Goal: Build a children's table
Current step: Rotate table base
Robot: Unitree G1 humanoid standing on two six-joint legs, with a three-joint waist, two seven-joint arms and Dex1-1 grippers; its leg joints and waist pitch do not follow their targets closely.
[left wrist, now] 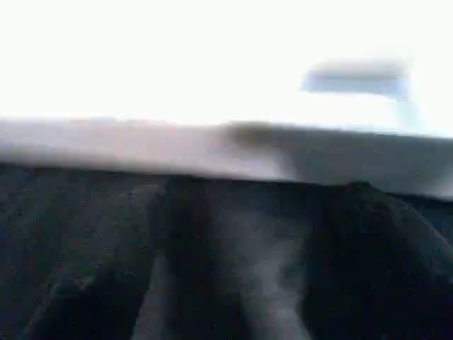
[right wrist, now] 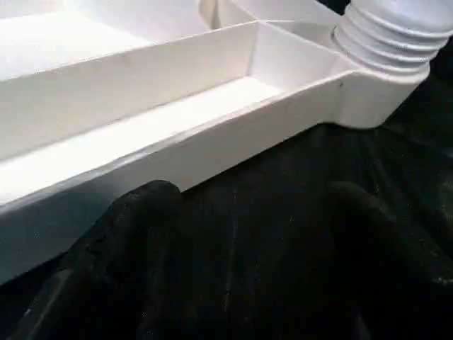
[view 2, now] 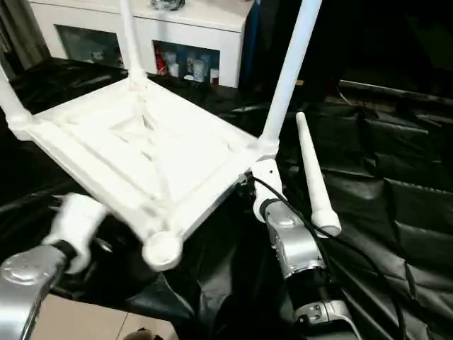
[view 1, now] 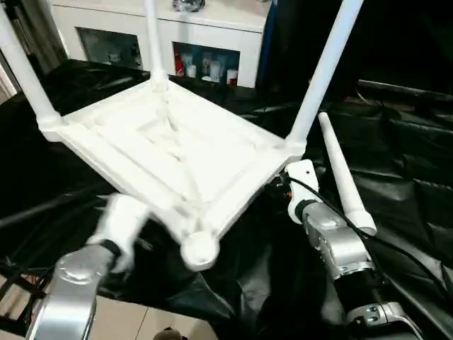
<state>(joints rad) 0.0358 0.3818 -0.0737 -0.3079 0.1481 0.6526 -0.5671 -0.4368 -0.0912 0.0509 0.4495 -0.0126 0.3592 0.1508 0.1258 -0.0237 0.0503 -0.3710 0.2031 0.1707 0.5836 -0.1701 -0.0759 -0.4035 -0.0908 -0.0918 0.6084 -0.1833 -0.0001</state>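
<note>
The children's table is a white tabletop [view 1: 170, 142] lying upside down and tilted, ribbed underside up. Three white legs stand in its corner sockets: left [view 1: 25, 71], back [view 1: 153, 42] and right [view 1: 322, 71]. The near corner socket [view 1: 199, 249] holds no leg. A loose leg [view 1: 343, 177] lies on the black cloth to the right. My right gripper [right wrist: 255, 205] sits open just under the tabletop's near-right rim [right wrist: 184, 152], close to the right corner. My left gripper [left wrist: 233, 234] reaches under the near-left rim; its view is blurred.
The black-draped work table [view 1: 403, 184] carries everything, and its near edge drops to a tiled floor [view 1: 141, 322]. A white cabinet [view 1: 205, 35] with glass doors stands behind. A black cable [view 1: 368, 237] runs along my right forearm.
</note>
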